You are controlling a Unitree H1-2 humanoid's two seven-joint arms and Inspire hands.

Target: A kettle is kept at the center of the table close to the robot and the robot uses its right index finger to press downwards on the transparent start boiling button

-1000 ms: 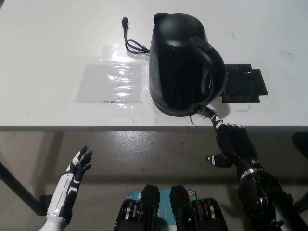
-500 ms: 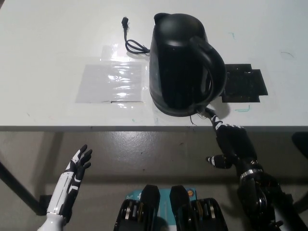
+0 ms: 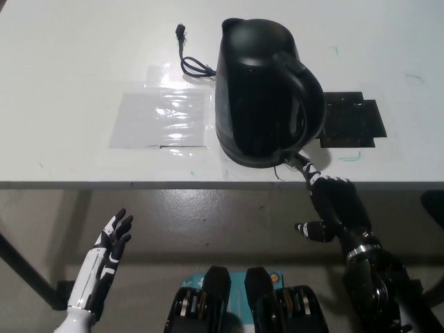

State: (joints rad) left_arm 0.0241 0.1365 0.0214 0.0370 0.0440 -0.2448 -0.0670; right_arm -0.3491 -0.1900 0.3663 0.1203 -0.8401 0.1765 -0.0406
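At frame centre-right, the right hand, one finger extended and holding nothing, touches the kettle base; button press unconfirmed, while the left hand rests open lower left.

white left robot hand, black right robot hand

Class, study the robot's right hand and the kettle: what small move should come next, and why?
Probably a short press downwards with the extended finger. The right hand has one fingertip reaching to the base of the kettle handle at the table edge, where the button seems to sit, though it is too small to see clearly. The left hand rests open, low.
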